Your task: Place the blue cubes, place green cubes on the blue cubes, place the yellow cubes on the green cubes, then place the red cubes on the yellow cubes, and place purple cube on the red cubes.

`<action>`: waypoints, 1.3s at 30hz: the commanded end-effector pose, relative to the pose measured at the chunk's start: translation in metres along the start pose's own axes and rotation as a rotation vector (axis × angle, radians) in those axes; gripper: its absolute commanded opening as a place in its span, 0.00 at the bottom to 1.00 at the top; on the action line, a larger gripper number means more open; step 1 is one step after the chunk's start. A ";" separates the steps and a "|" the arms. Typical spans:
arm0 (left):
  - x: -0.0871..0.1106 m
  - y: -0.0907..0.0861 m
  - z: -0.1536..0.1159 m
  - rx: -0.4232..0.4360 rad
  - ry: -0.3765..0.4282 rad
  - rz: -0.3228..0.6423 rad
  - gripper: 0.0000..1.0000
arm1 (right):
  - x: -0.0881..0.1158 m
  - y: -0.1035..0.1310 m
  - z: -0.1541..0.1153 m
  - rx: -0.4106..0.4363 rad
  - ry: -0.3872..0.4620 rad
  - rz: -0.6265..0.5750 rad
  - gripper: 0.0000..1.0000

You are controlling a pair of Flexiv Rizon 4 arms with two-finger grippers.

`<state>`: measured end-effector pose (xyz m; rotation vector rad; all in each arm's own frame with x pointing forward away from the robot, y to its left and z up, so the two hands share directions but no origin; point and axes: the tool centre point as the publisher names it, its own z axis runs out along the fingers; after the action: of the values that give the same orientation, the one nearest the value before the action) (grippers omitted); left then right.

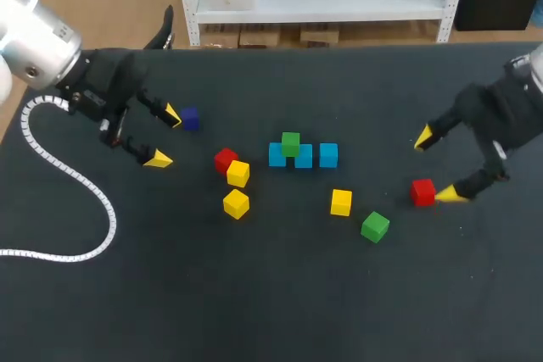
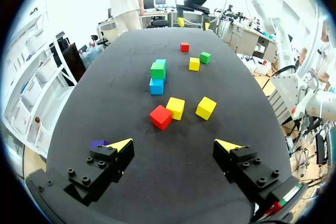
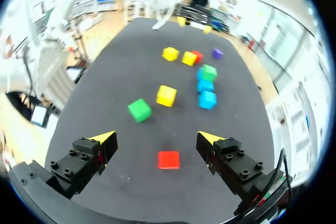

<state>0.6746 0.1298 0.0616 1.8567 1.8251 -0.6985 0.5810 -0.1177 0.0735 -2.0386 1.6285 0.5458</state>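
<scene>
Both hands were spread and empty. The right hand (image 1: 437, 165) hung over the red cube (image 1: 422, 192), which lay on the bench (image 1: 271, 294) between three and four o'clock of the blue cubes (image 1: 328, 154), and the left hand (image 1: 165, 136) stood beside the purple cube (image 1: 189, 119). Only one green cube (image 1: 291, 143) topped the blues, so stacking red now would likely break the colour order.

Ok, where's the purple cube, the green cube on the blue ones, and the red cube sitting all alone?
purple cube (image 1: 189, 119), head view, its top face.
stacked green cube (image 1: 291, 142), head view, its top face.
lone red cube (image 1: 422, 192), head view, its top face.
</scene>
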 end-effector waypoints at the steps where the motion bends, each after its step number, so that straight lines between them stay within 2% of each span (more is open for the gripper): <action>1: 0.001 0.001 0.000 0.001 -0.002 0.003 1.00 | 0.001 0.002 0.014 -0.401 -0.048 -0.555 1.00; 6: 0.001 0.001 0.000 0.001 -0.002 0.003 1.00 | -0.006 0.014 0.034 -0.549 -0.098 -0.720 1.00; 8: 0.001 0.001 0.000 0.001 -0.002 0.003 1.00 | -0.007 0.015 0.044 -0.588 -0.086 -0.768 1.00; 13: 0.001 0.001 0.000 0.001 -0.002 0.003 1.00 | -0.006 0.012 0.064 -0.611 -0.065 -0.798 1.00; 21: 0.001 0.001 0.000 0.001 -0.002 0.003 1.00 | -0.013 0.011 0.083 -0.623 -0.078 -0.821 1.00; 29: 0.001 0.001 0.000 0.001 -0.002 0.003 1.00 | -0.015 0.008 0.092 -0.602 -0.056 -0.765 1.00; 39: 0.001 0.001 0.000 0.001 -0.002 0.003 1.00 | -0.010 0.007 0.092 -0.508 0.002 -0.557 1.00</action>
<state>0.6747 0.1297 0.0618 1.8573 1.8264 -0.6985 0.5745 -0.0544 0.0029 -2.7304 0.8640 0.8189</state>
